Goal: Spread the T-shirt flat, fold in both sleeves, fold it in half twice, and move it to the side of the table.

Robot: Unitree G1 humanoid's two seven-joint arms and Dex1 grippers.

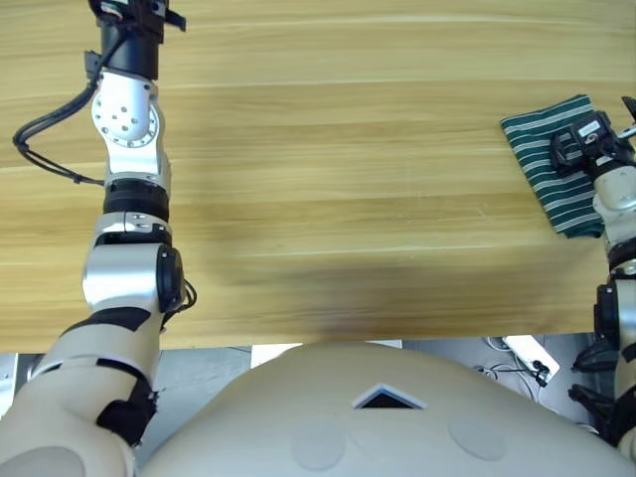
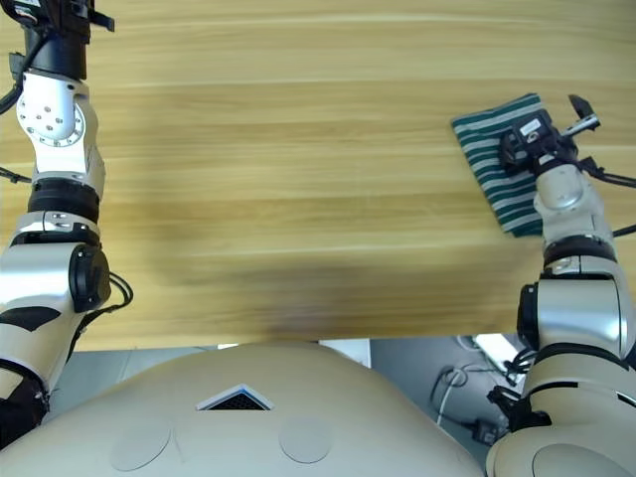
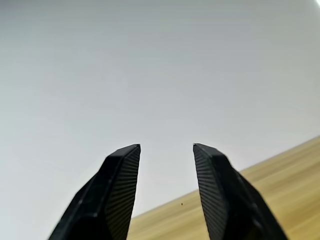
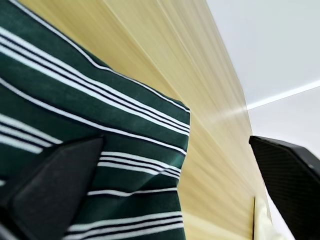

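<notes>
The T-shirt [image 1: 550, 151], dark green with white stripes, lies folded into a small rectangle at the right side of the wooden table [image 1: 328, 199]. My right gripper [image 4: 175, 142] hovers over the shirt's right part with its fingers spread wide, open; one finger [image 4: 55, 185] is low over the striped cloth [image 4: 100, 120], the other out past the shirt's edge. My left gripper [image 3: 166, 146] is at the far left of the table, open, with nothing between its ribbed fingertips [image 3: 125, 185].
The table's front edge [image 1: 417, 336] runs just before me. Bare wood stretches between the two arms. Cables and a power strip [image 1: 527, 358] lie on the floor under the right front corner.
</notes>
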